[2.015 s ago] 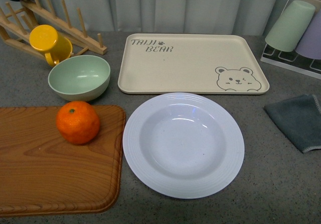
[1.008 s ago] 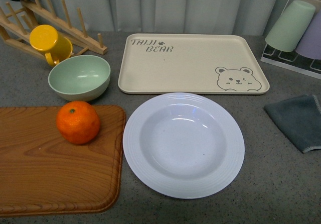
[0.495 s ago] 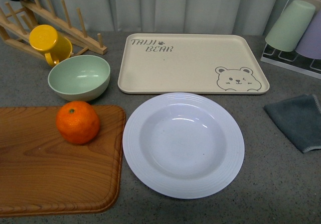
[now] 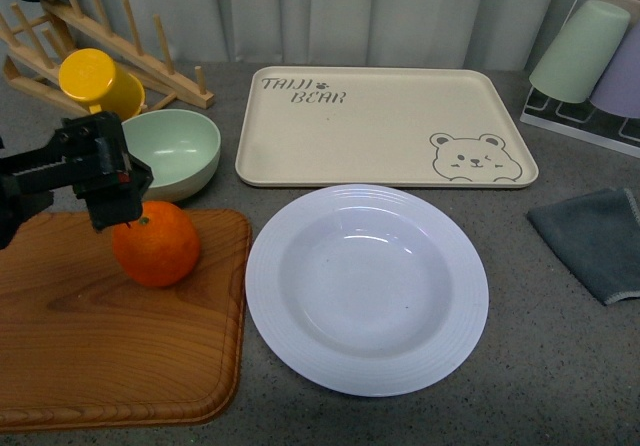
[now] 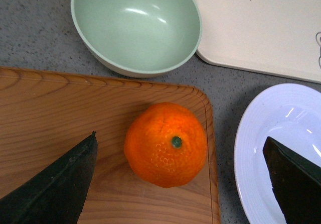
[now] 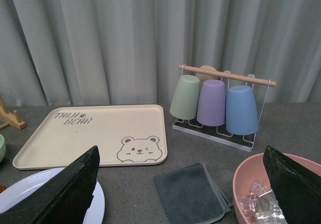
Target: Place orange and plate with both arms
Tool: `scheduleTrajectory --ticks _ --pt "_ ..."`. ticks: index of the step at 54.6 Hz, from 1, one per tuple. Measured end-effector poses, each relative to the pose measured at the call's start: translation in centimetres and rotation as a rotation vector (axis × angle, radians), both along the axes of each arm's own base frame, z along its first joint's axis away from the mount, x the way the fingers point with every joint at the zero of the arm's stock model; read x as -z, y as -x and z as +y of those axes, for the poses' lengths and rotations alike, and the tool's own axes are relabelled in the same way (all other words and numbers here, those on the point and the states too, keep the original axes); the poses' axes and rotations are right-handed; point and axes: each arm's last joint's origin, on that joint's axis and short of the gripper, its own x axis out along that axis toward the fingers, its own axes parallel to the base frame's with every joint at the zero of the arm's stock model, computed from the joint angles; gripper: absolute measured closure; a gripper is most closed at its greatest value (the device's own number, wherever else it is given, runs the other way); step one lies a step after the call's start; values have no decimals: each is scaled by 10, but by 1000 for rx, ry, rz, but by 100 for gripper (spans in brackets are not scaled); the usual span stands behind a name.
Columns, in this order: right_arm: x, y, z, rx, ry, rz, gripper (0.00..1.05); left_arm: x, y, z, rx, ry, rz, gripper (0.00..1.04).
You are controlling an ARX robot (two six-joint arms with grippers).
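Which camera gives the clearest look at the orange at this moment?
The left wrist view: it looks straight down on the whole orange, green stem spot included, on the wooden cutting board. In the front view the left claw covers the orange's top. The right wrist view does not show it.

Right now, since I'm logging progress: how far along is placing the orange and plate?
Done: nothing; the orange sits on the cutting board, the plate lies empty beside it. In hand: the left gripper hovers over the orange, fingers open either side. Left: grasping and placing both; the right gripper is open, holding nothing.
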Motion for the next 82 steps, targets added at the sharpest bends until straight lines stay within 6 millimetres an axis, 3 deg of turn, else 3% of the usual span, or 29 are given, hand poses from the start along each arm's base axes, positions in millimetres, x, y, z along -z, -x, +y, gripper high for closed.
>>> scheduleTrajectory --ticks 12,27,49,61,73,82 --pt "0 0 0 0 0 0 9 23 -11 5 14 -14 84 6" --pt "0 0 0 0 0 0 9 26 -24 1 78 26 93 6" --pt "0 0 0 0 0 0 9 50 -36 0 91 8 157 6" --pt "0 0 0 0 0 0 9 53 -38 0 101 15 170 33" --pt "0 0 0 0 0 0 9 48 -36 -3 109 22 166 38" --pt "0 0 0 0 0 0 9 29 -29 -15 132 27 111 38"
